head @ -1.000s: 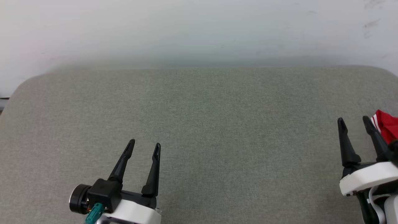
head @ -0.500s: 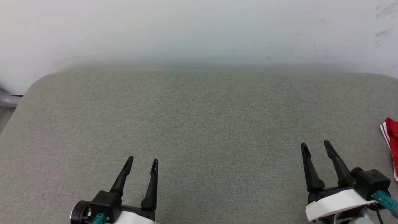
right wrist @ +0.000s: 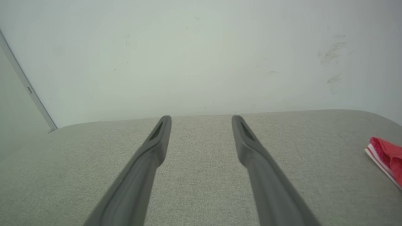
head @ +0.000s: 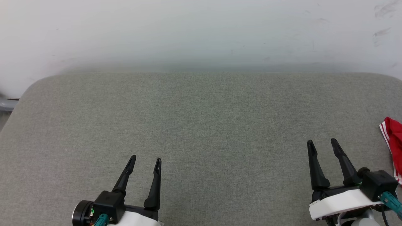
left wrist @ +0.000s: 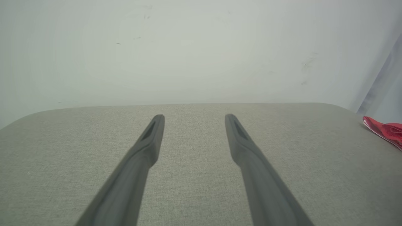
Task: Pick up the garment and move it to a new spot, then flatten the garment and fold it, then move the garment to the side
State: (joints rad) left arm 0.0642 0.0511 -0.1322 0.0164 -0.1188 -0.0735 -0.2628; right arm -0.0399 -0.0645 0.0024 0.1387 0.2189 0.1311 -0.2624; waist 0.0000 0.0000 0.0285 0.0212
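Left end effector (head: 146, 158) and right end effector (head: 322, 141) are both seen released, their long dark fingers spread apart with nothing gripped between them. Both are held over the worktop (head: 201, 125), which is covered in grey-green woven fabric and rounded at its far corners. A pale wall (head: 201, 31) is seen behind the worktop's far edge, marked with faint scuffs above the worktop's far right corner. The left end effector is placed near the worktop's near edge, left of its middle; the right end effector is placed near the same edge, toward the worktop's right side. The garment (head: 392, 133), red with red-and-white striped trim, is found bunched at the worktop's right edge, near the right end effector but not touched by it. Its remainder is cut off by the frame.
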